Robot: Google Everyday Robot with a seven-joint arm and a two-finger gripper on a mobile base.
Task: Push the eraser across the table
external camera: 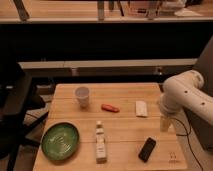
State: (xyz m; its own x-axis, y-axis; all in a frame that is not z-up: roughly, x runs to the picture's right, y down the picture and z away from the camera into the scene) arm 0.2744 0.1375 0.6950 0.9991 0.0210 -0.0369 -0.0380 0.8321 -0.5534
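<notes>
- Near the right edge of the table (pixel 125 131), the gripper (pixel 164 124) hangs, apart from the eraser (pixel 147 149); I cannot tell whether it is spread or closed.
- The eraser lies toward the front right corner.
- Lower the gripper just beside the eraser's long side and press at mid-length, so it slides rather than spins.

Arm (pixel 186 94): off-white, glossy, fat rounded segments joined like bent tube. Few small dark dots on casing, possibly screws. Gripper (pixel 164 123): pale cream, narrow, hangs over right edge of table (pixel 125 125), about midway along it. Thin dark cable (pixel 183 131) curves just off same edge. Flat grey panel (pixel 206 59) behind arm, beyond far right corner.
</notes>
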